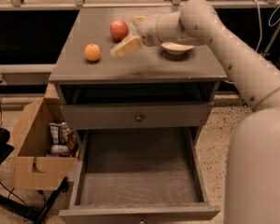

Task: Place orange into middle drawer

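Note:
The orange sits on the left of the grey cabinet top. A bigger reddish apple lies behind it and to its right. My gripper is open above the cabinet top, just right of the apple and up and to the right of the orange, with one finger pointing toward the orange. It holds nothing. The middle drawer is pulled out wide below, showing a bare grey wood-grain floor.
A white bowl sits on the cabinet top under my arm. A shut drawer front with a dark knob is above the open drawer. A cardboard box with packets stands on the floor at the left.

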